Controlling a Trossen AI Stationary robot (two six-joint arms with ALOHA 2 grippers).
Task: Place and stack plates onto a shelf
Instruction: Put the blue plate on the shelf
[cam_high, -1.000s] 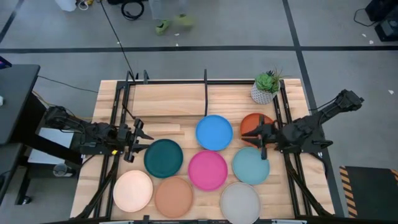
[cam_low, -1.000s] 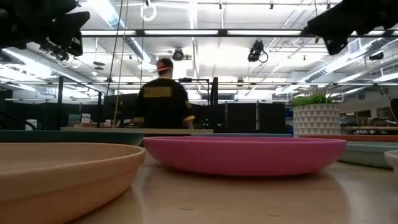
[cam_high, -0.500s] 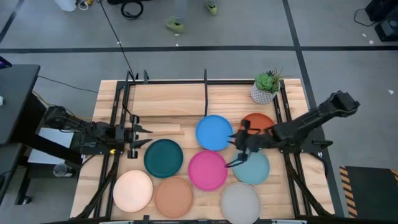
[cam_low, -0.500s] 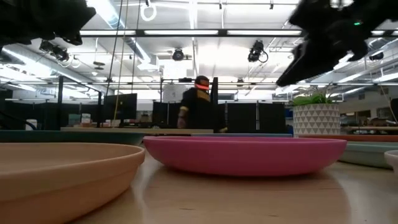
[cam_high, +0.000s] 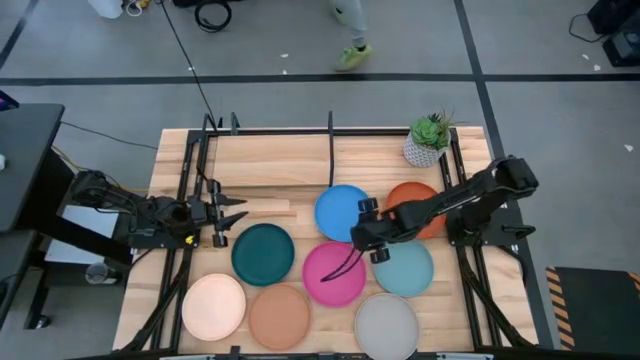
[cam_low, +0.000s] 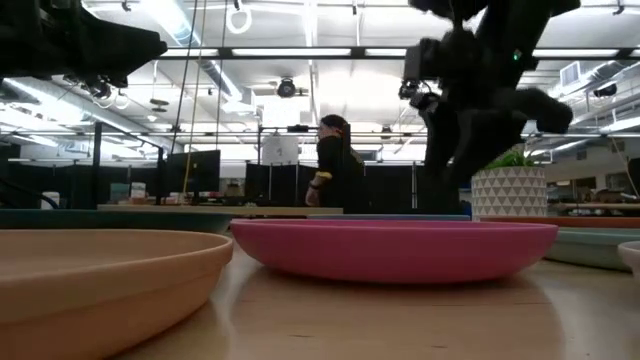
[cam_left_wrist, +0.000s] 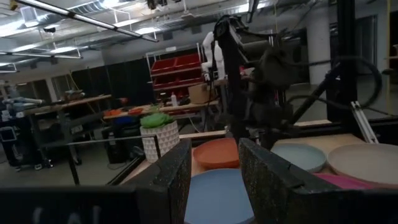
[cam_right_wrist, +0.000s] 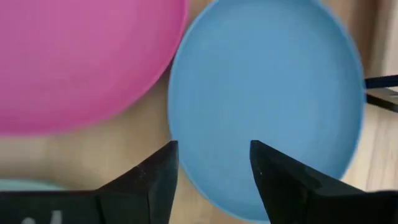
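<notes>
Several round plates lie flat on the wooden tabletop: blue (cam_high: 340, 212), orange-red (cam_high: 412, 196), dark teal (cam_high: 263, 254), magenta (cam_high: 334, 272), light teal (cam_high: 405, 268), cream-peach (cam_high: 213, 306), tan (cam_high: 280, 316) and light grey (cam_high: 386, 325). The shelf (cam_high: 270, 160), a light board in a black tube frame, stands at the table's far side. My right gripper (cam_right_wrist: 211, 168) hangs open over the blue plate's (cam_right_wrist: 267, 93) near-right rim, beside the magenta plate (cam_right_wrist: 81, 62). My left gripper (cam_high: 235, 215) waits open at the left, above the table, nothing between its fingers.
A potted plant (cam_high: 428, 140) in a white pot stands at the far right corner. The frame's black upright bars (cam_high: 331, 150) rise from the shelf's middle and sides. A person (cam_low: 335, 170) walks in the room beyond the table.
My right gripper has swung from over the orange-red plate toward the table's left and come down over the blue plate's near-right rim, its fingers spreading wider on the way. The plates have stayed where they were.
</notes>
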